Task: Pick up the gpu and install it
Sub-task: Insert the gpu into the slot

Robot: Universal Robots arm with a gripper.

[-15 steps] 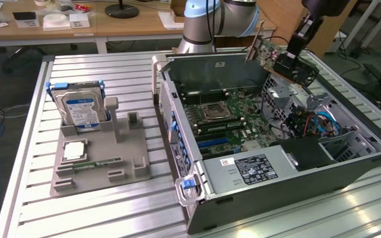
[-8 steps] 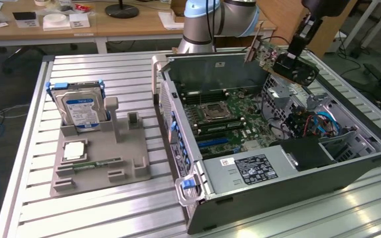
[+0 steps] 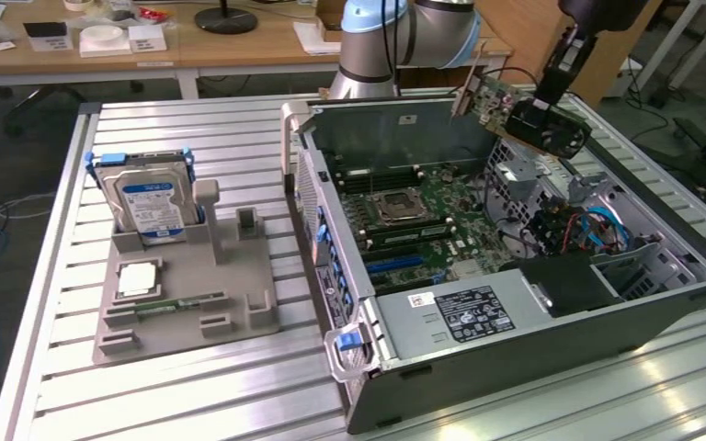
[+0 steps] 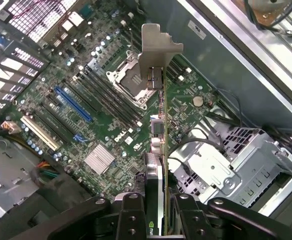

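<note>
The gpu (image 3: pixel 518 110), a green and black card with a silver end bracket, hangs tilted in the air over the far right corner of the open computer case (image 3: pixel 500 322). My gripper (image 3: pixel 550 92) is shut on its upper edge. In the wrist view the gpu (image 4: pixel 158 145) appears edge-on, its bracket (image 4: pixel 157 47) pointing away from me, pinched between my two fingers (image 4: pixel 131 215). Below it lies the green motherboard (image 4: pixel 86 115) with a blue expansion slot (image 4: pixel 73 102) and a bare processor socket (image 4: pixel 128 80). The card is well above the board and touches nothing.
A silver hard drive with a blue label (image 3: pixel 147 197) stands in a grey holder (image 3: pixel 181 312) on the exterior view's left, with a green memory stick (image 3: pixel 181 303) lying on it. Inside the case are a metal drive cage (image 4: pixel 221 170), cables (image 3: pixel 574 230) and a silver-grey power supply (image 3: pixel 568 280).
</note>
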